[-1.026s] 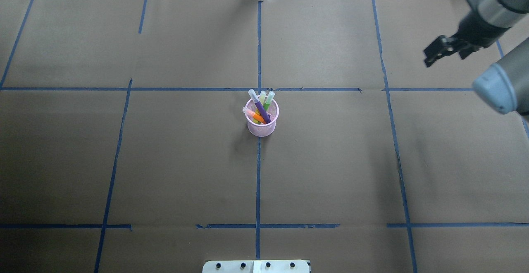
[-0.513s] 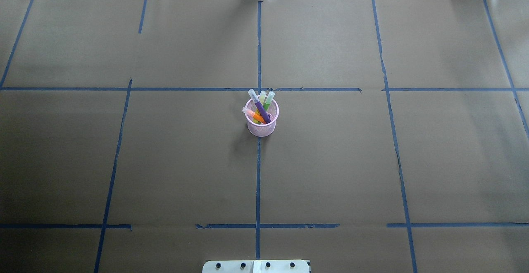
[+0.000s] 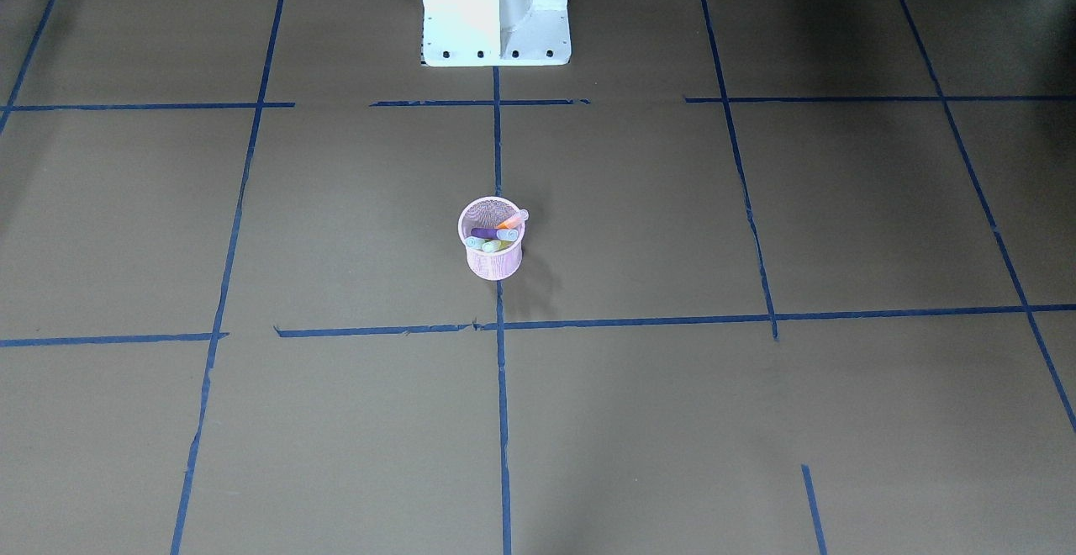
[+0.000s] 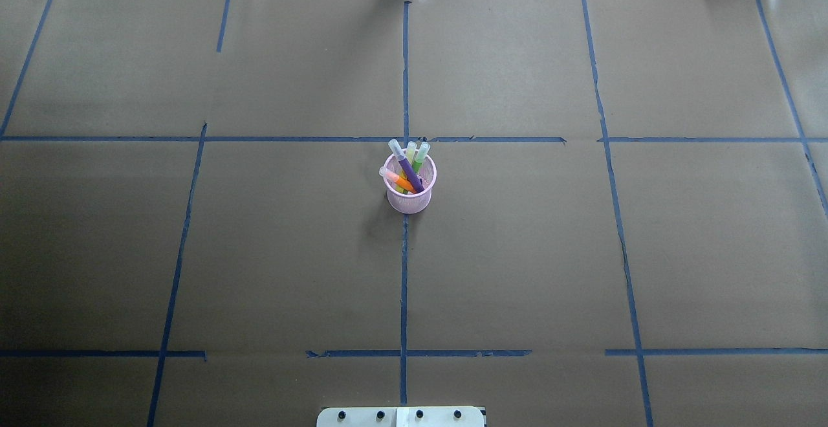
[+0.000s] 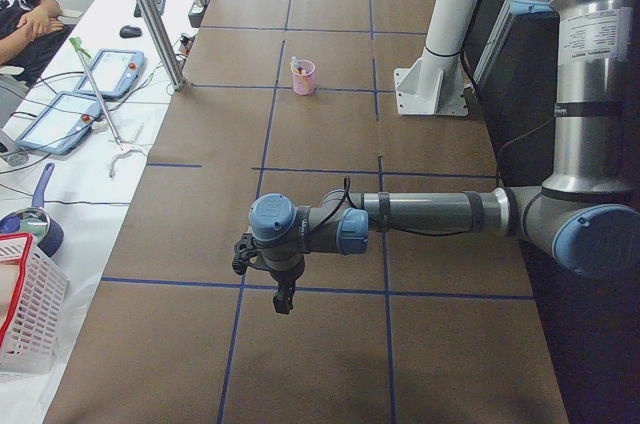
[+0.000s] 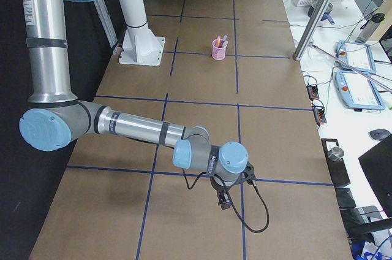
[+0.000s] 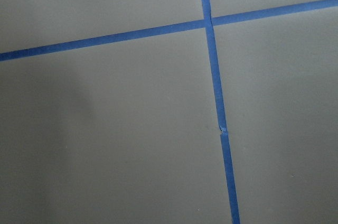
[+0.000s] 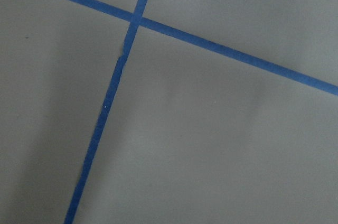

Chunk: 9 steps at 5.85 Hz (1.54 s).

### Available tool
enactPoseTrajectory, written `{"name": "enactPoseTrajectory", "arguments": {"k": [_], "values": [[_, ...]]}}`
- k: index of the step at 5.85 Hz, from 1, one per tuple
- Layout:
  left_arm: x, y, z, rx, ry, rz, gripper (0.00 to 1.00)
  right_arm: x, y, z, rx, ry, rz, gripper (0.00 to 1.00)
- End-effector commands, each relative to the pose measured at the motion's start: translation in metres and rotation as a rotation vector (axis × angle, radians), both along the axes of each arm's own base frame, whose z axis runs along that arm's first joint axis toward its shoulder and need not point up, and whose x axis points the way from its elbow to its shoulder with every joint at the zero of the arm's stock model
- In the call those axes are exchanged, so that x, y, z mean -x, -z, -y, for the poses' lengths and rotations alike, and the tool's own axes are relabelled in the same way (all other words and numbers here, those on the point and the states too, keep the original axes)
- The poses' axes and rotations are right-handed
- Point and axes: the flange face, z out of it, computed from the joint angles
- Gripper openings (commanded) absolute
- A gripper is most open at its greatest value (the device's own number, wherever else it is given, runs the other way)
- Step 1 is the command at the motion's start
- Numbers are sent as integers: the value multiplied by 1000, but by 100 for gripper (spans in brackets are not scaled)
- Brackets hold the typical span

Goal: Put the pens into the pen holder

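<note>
Brown paper (image 4: pixel 278 265) gridded with blue tape (image 4: pixel 404 284) covers the desk (image 4: pixel 711 252). The left gripper (image 5: pixel 283 302) hangs low over a tape crossing near one end; the right gripper (image 6: pixel 224 202) hangs likewise near the other end. Each shows only from the side, so how far its jaws are parted cannot be told; both wrist views show only bare paper and tape. Both stand well apart from the pen holder (image 4: pixel 410 200), upright on a tape line at the desk's middle; the left looks parked clear of it, the right is still moving, clear of it too. The purple pen (image 4: pixel 409 171), orange pen (image 4: pixel 402 183) and green pen (image 4: pixel 418 159) lean inside, caps above the rim because the cup is shorter than they are; no pen lies on the paper, so the collecting looks finished.
</note>
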Motion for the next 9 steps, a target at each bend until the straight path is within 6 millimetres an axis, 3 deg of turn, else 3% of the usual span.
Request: {"name": "enactPoseTrajectory", "arguments": {"k": [1, 4, 9], "values": [[0, -3, -3, 7, 1, -3, 100, 1, 37, -31, 17, -110, 1, 100], [0, -3, -5, 25, 0, -5, 100, 16, 64, -25, 91, -201, 57, 100], [0, -4, -5, 28, 0, -5, 100, 23, 62, -25, 127, -217, 77, 100]]}}
